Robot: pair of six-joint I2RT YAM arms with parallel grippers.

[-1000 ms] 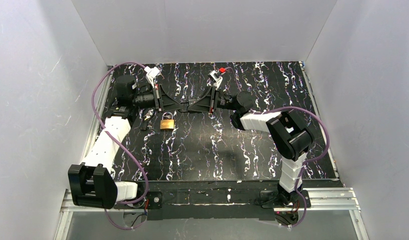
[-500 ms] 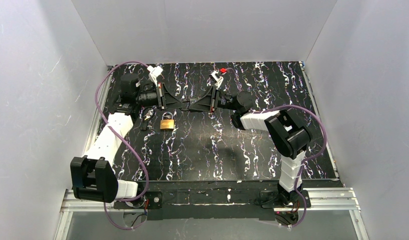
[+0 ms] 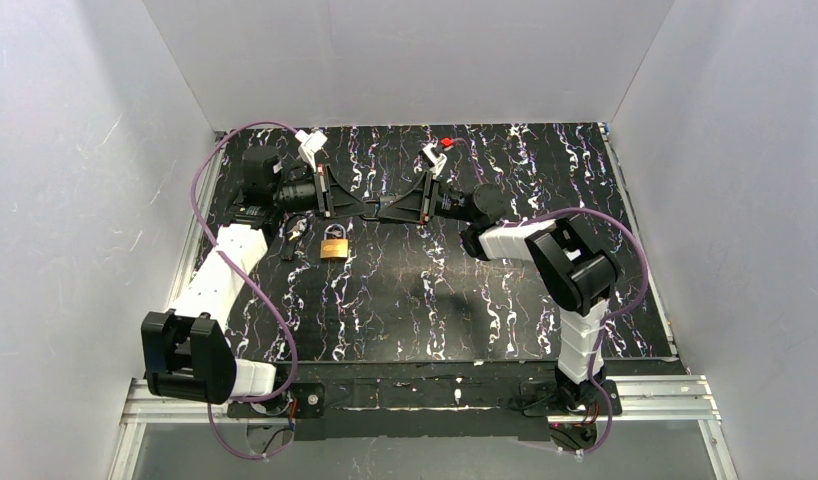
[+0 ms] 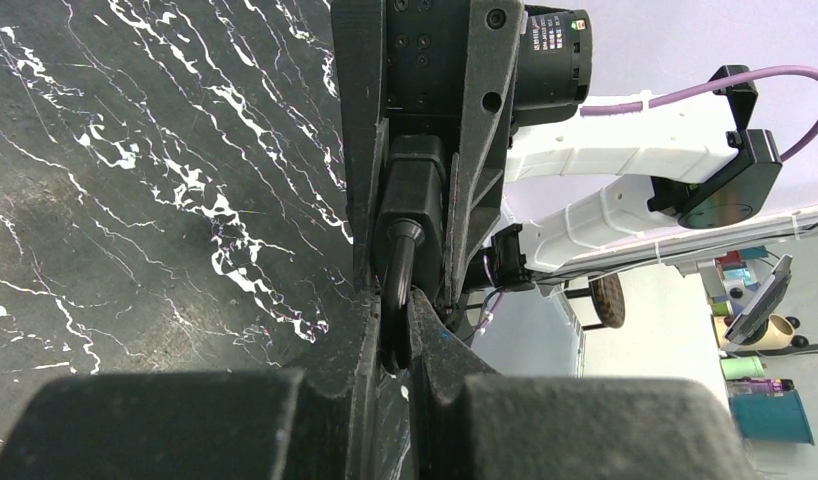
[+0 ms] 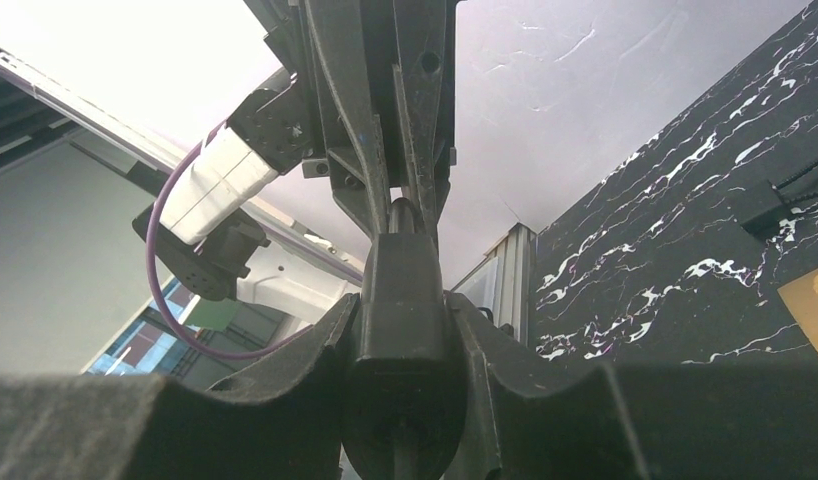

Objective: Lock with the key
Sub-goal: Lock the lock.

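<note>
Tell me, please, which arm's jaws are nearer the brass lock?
Left. The left jaws hang just beyond the brass lock, on its far side; the right jaws meet them from farther to the right. Both grip the black padlock.

Light: even and diffuse, from above; bright on white walls (image 3: 75, 150), low on dark table (image 3: 435, 330).
Shadows: soft, faint patch mid-table.
Glare: blown-out white in right wrist background.
Focus: blurred at left claw (image 4: 395, 335) and right claw (image 5: 403, 300), close to lens; soft on black padlock (image 5: 400, 285).
Contrast: strong at lock (image 3: 333, 247).
</note>
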